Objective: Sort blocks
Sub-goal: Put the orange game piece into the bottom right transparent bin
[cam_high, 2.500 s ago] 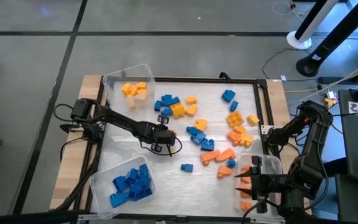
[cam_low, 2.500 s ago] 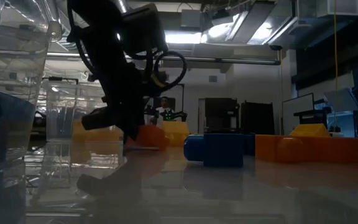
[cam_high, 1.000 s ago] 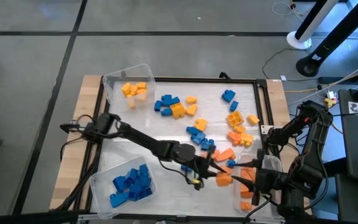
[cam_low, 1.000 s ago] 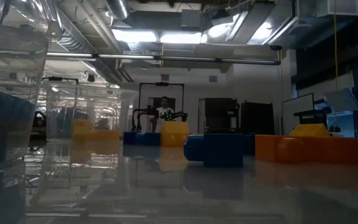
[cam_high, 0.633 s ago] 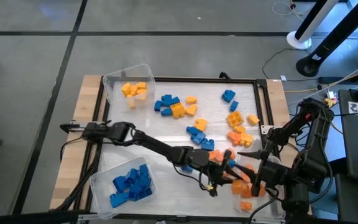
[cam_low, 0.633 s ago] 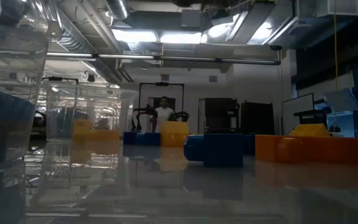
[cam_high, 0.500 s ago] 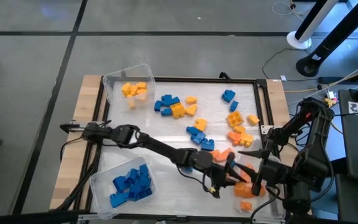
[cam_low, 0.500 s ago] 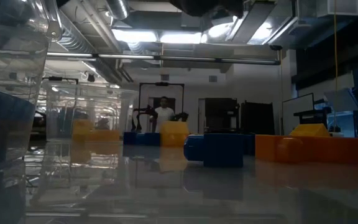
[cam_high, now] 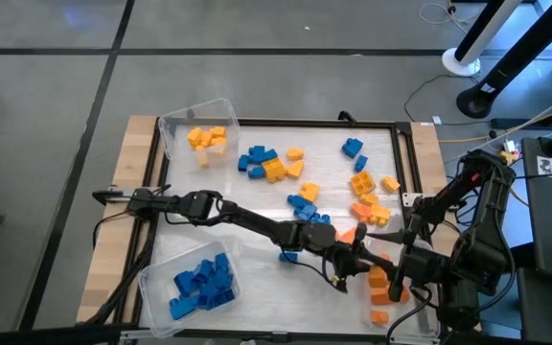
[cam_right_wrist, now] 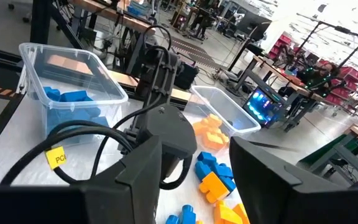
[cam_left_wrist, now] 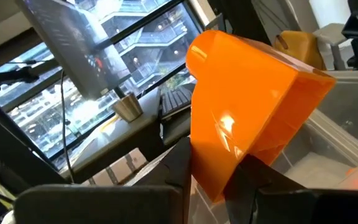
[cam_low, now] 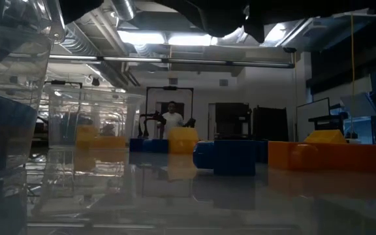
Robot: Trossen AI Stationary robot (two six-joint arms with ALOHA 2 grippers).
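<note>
My left gripper (cam_high: pixel 363 269) reaches from the table's left to the near right and is shut on an orange block (cam_left_wrist: pixel 247 106), which shows in the high view as the orange block (cam_high: pixel 376 278) at the rim of a clear bin (cam_high: pixel 412 251). That bin holds orange blocks (cam_high: pixel 379 316). My right gripper (cam_right_wrist: pixel 210 180) hangs open over the same bin with nothing between its fingers, pointing toward the left arm. Loose blue, orange and yellow blocks (cam_high: pixel 305 203) lie flat on the white mat. My left gripper pinches the orange block between its two fingers (cam_left_wrist: pixel 180 165) at the block's near end (cam_left_wrist: pixel 219 168). The fingers point level, coming from the table's left. Most of the block sticks out past the fingertips, tilted and lifted clear of the mat.
A clear bin of blue blocks (cam_high: pixel 195 280) stands at the near left and one with yellow blocks (cam_high: pixel 201 132) at the far left. A black frame (cam_high: pixel 405 163) borders the mat. The low view shows a blue block (cam_low: pixel 230 156) and orange blocks (cam_low: pixel 325 155).
My left gripper has carried the orange block toward the table's right edge, from the mat's near middle to the rim of the orange bin, rising and turning sharply. The block stays pinched and clear of the mat. My right gripper has turned a little above the bin.
</note>
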